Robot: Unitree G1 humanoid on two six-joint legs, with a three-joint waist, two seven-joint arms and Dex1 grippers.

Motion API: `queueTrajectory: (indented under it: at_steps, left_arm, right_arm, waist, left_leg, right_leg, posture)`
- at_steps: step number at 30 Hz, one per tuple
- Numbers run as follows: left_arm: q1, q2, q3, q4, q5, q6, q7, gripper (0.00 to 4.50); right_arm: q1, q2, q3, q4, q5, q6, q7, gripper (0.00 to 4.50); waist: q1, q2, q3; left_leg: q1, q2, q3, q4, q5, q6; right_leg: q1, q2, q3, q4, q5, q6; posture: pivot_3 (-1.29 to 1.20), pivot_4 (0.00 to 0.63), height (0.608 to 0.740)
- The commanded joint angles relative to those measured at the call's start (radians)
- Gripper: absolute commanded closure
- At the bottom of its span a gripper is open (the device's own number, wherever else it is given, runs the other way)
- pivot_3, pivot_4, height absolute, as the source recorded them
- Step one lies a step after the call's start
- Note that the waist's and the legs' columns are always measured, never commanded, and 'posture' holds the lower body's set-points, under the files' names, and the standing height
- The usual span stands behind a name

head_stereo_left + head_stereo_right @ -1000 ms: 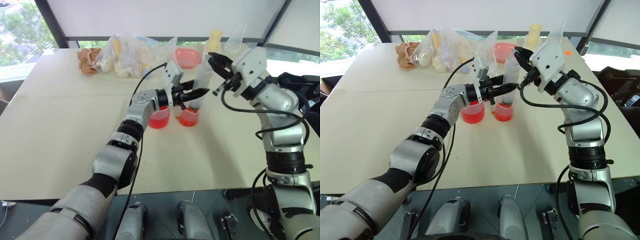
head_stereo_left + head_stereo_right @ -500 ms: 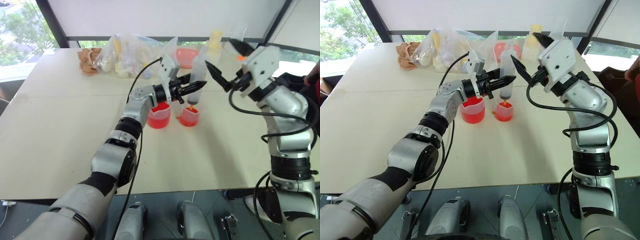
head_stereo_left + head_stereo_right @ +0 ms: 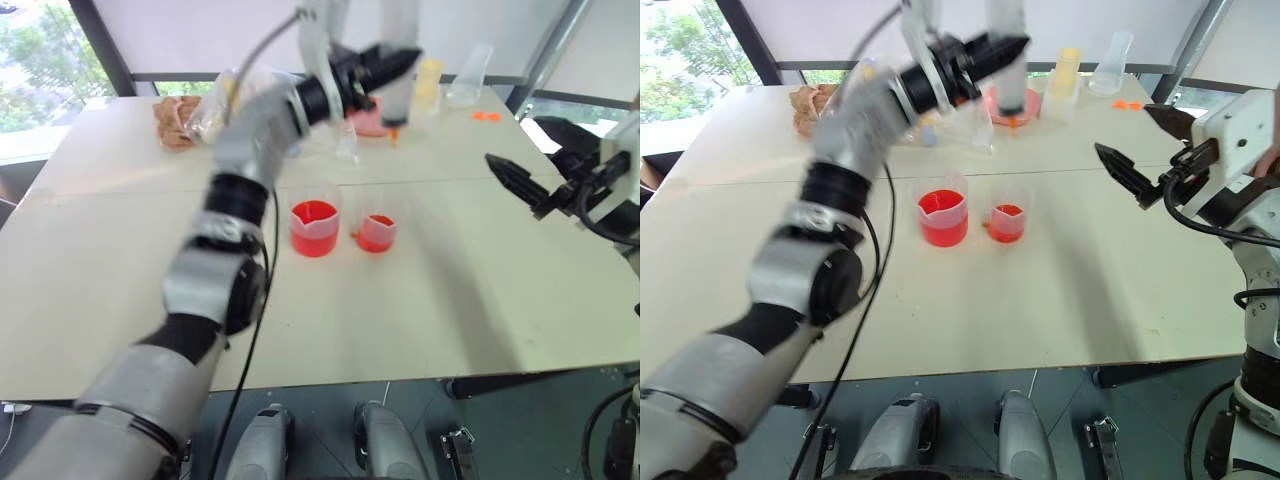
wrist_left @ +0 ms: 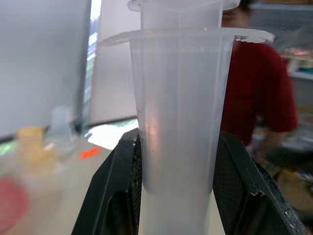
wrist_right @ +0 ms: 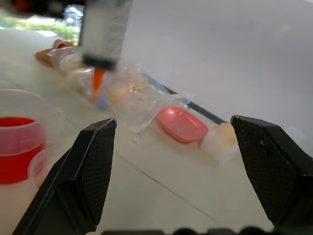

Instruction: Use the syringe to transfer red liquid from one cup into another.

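Since 1 second earlier, the left gripper (image 3: 985,55) had lifted the syringe (image 3: 1006,50) from the small cup (image 3: 1007,222) to high above the table (image 3: 1090,290), still clamped on its barrel, orange tip down. The right gripper (image 3: 1132,150) had let go and drawn back right, fingers spread wide. The beaker (image 3: 943,215) stood beside the cup, both holding red liquid (image 3: 942,207).
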Motion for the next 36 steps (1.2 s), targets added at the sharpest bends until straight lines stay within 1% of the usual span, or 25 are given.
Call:
queueTrajectory:
  at_steps: [1,2,4,5,6,8,10,12,15,17,21,26,28,31,32,33,35,36]
  left_arm:
    - [-0.130,0.184,0.072,0.056,0.023,0.397,0.270,3.05]
    - [-0.135,0.215,0.085,0.063,0.025,0.472,0.323,3.05]
    - [-0.119,0.262,0.135,0.054,0.029,0.608,0.459,3.05]
    - [-0.099,0.283,0.139,0.029,0.047,0.697,0.512,3.05]
    - [-0.061,0.300,0.136,-0.037,0.067,0.799,0.554,3.05]
    - [0.021,0.291,0.189,-0.211,0.078,1.002,0.613,3.05]
    - [0.117,0.252,0.255,-0.351,0.020,1.101,0.676,3.05]
    - [0.249,0.191,0.314,-0.476,-0.066,1.114,0.767,3.05]
    - [0.421,0.072,0.418,-0.640,-0.193,1.114,0.936,3.05]
    - [0.522,0.007,0.465,-0.738,-0.258,1.114,1.044,3.05]
    - [0.660,-0.059,0.516,-0.856,-0.398,1.114,1.255,3.05]
    - [0.721,-0.102,0.544,-0.888,-0.560,1.114,1.420,3.05]
    - [0.729,-0.106,0.554,-0.882,-0.600,1.114,1.468,2.08]
    - [0.739,-0.098,0.557,-0.873,-0.660,1.114,1.523,0.88]
    - [0.741,-0.093,0.555,-0.870,-0.681,1.114,1.539,0.56]
    - [0.744,-0.088,0.553,-0.866,-0.699,1.114,1.553,0.10]
    - [0.741,-0.073,0.562,-0.864,-0.717,1.114,1.599,0.02]
    - [0.744,-0.049,0.550,-0.868,-0.727,1.114,1.601,0.02]
  right_arm:
    - [-0.027,-0.019,0.105,-0.100,0.104,0.049,0.100,0.60]
    - [-0.031,-0.019,0.123,-0.111,0.124,0.061,0.115,0.60]
    - [-0.035,-0.020,0.161,-0.129,0.154,0.076,0.152,0.60]
    - [-0.035,-0.020,0.182,-0.134,0.165,0.079,0.174,0.60]
    - [-0.035,-0.017,0.208,-0.137,0.173,0.079,0.197,0.60]
    - [-0.036,-0.004,0.261,-0.136,0.176,0.074,0.233,0.60]
    - [-0.042,0.014,0.318,-0.120,0.157,0.056,0.261,0.60]
    - [-0.055,0.038,0.372,-0.091,0.129,0.034,0.280,0.60]
    - [-0.073,0.080,0.430,-0.057,0.100,0.011,0.290,0.60]
    - [-0.076,0.102,0.460,-0.048,0.089,0.002,0.297,0.60]
    - [-0.071,0.134,0.479,-0.050,0.090,0.008,0.294,0.60]
    - [-0.051,0.149,0.498,-0.064,0.077,0.010,0.287,0.60]
    - [-0.044,0.152,0.501,-0.069,0.075,0.012,0.282,0.56]
    - [-0.033,0.154,0.498,-0.072,0.076,0.015,0.275,0.56]
    - [-0.028,0.154,0.496,-0.073,0.075,0.016,0.274,0.56]
    - [-0.025,0.155,0.496,-0.074,0.074,0.015,0.273,0.56]
    - [-0.012,0.154,0.495,-0.074,0.069,0.012,0.267,0.56]
    - [-0.003,0.152,0.492,-0.073,0.065,0.009,0.265,0.56]
  waist:
    - [-0.014,0.000,0.000]
    - [-0.021,0.001,-0.001]
    - [-0.021,0.002,-0.001]
    - [-0.019,0.002,-0.001]
    - [-0.016,0.001,-0.001]
    - [-0.011,0.000,0.000]
    - [0.000,-0.003,0.002]
    - [0.013,-0.004,0.002]
    - [0.016,-0.004,0.002]
    - [0.017,-0.004,0.002]
    - [0.015,-0.005,0.001]
    - [0.015,-0.005,0.001]
    - [0.015,-0.005,0.000]
    - [0.016,-0.005,0.000]
    - [0.017,-0.005,0.000]
    - [0.017,-0.005,0.000]
    - [0.016,-0.006,0.000]
    - [0.014,-0.006,0.000]
  left_leg:
    - [0.001,0.001,-0.001,0.000,-0.001,0.001]
    - [0.001,0.001,-0.003,-0.001,-0.001,0.002]
    - [0.004,0.001,-0.003,-0.002,-0.001,0.002]
    - [0.004,0.001,-0.004,-0.002,-0.001,0.002]
    - [0.004,0.001,-0.004,-0.001,-0.001,0.001]
    - [0.004,0.000,-0.004,0.000,-0.001,0.001]
    - [0.002,0.000,-0.005,0.001,0.000,0.000]
    - [-0.001,0.000,-0.005,0.002,0.001,-0.003]
    - [-0.001,0.000,-0.006,0.002,0.004,-0.008]
    - [-0.001,0.000,-0.006,0.002,0.006,-0.011]
    - [-0.001,0.000,-0.007,0.001,0.006,-0.012]
    - [0.001,-0.002,-0.006,0.000,0.004,-0.009]
    - [0.002,-0.004,-0.006,0.000,0.004,-0.009]
    - [0.002,-0.004,-0.006,0.000,0.004,-0.009]
    - [0.002,-0.004,-0.006,0.001,0.004,-0.009]
    - [0.002,-0.005,-0.006,0.001,0.004,-0.009]
    - [0.002,-0.005,-0.006,0.001,0.004,-0.009]
    - [0.002,-0.005,-0.006,0.001,0.004,-0.009]
  right_leg:
    - [0.000,0.000,0.001,0.001,0.000,0.000]
    - [0.000,0.001,0.001,0.001,-0.001,0.001]
    - [0.001,0.001,0.001,0.002,-0.001,0.002]
    - [0.002,0.000,0.000,0.002,-0.002,0.002]
    - [0.002,0.000,0.000,0.002,-0.001,0.002]
    - [0.003,0.000,0.000,0.003,-0.001,0.002]
    - [0.002,0.000,0.000,0.003,-0.001,0.002]
    - [-0.001,-0.001,0.000,0.003,-0.001,0.001]
    - [-0.001,-0.004,0.001,0.003,-0.001,0.001]
    - [-0.001,-0.005,0.001,0.003,0.000,0.001]
    - [-0.003,-0.005,0.001,0.004,0.000,0.001]
    - [0.000,-0.005,0.001,0.004,0.000,0.000]
    - [0.001,-0.005,0.001,0.004,0.000,0.000]
    - [0.001,-0.005,0.001,0.004,0.000,0.000]
    - [0.001,-0.005,0.001,0.004,0.000,0.000]
    - [0.001,-0.005,0.001,0.004,0.000,0.000]
    - [0.001,-0.005,0.001,0.004,0.001,0.000]
    - [0.001,-0.004,0.001,0.004,0.001,-0.001]
  posture:
    - [0.00,0.150,0.740]
    - [0.00,0.150,0.740]
    - [0.00,0.150,0.740]
    - [0.00,0.150,0.740]
    - [0.00,0.150,0.740]
    - [0.00,0.150,0.740]
    - [0.00,0.150,0.740]
    - [0.00,0.150,0.740]
    - [0.00,0.150,0.740]
    - [0.00,0.150,0.740]
    - [0.00,0.150,0.740]
    - [0.00,0.150,0.740]
    - [0.00,0.150,0.740]
    - [0.00,0.150,0.740]
    - [0.00,0.150,0.740]
    - [0.00,0.150,0.740]
    - [0.00,0.150,0.740]
    - [0.00,0.150,0.740]
